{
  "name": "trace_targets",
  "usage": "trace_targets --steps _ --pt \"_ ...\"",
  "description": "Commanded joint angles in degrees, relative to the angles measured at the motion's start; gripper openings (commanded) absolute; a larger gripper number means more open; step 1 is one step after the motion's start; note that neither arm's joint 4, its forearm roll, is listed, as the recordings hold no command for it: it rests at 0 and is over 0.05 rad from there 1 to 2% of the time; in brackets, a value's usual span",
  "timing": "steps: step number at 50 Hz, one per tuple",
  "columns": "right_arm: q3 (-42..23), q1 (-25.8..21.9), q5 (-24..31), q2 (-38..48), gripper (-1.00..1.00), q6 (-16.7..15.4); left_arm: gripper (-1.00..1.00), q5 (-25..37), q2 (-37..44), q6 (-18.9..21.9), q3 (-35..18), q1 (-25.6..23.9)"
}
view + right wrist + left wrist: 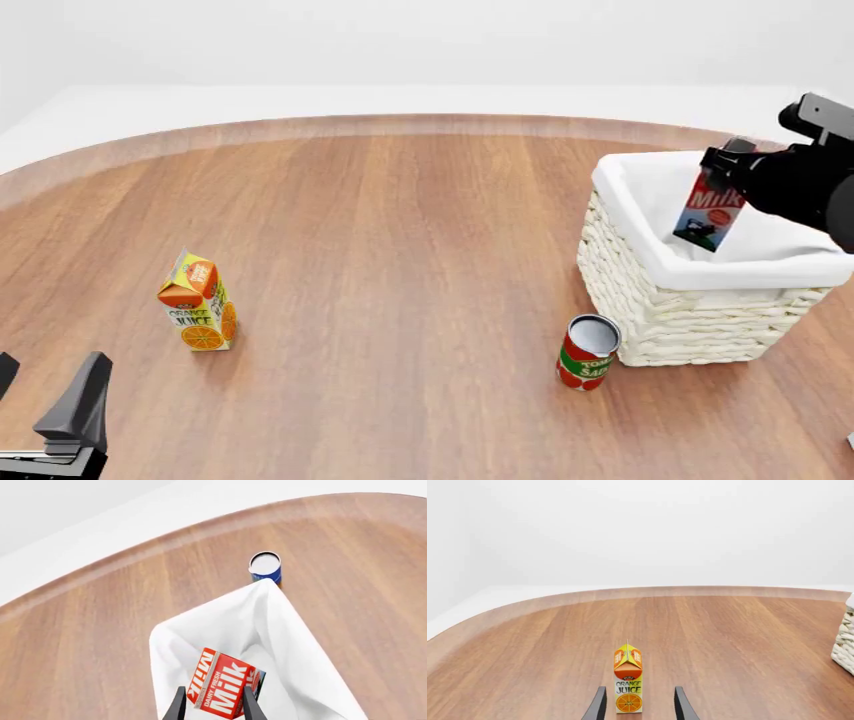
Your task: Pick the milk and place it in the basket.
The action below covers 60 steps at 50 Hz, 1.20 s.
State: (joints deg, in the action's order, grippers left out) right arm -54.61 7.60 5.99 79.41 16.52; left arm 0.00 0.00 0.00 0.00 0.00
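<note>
Front view: milk [711,212] in right hand [727,165].

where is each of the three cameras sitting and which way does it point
Front view: fixed above the arms' side of the table, looking forward and down; shows the left hand and the right hand holding the milk over the basket.
Left wrist view: behind the left hand, facing the juice carton.
Right wrist view: behind the right hand, looking down at the milk above the basket lining.
Shared: the front and right wrist views both show the can.
</note>
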Motion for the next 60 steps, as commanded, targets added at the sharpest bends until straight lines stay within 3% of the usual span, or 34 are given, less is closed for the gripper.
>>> trace_targets --steps 1,60 --pt "-0.24 0.17 -1.63 0.24 -1.00 1.00 1.00 0.00 0.00 0.00 0.00 0.00" --pt "0.37 0.76 -5.98 5.92 -1.00 0.87 1.00 0.00 0.00 0.00 0.00 0.00"
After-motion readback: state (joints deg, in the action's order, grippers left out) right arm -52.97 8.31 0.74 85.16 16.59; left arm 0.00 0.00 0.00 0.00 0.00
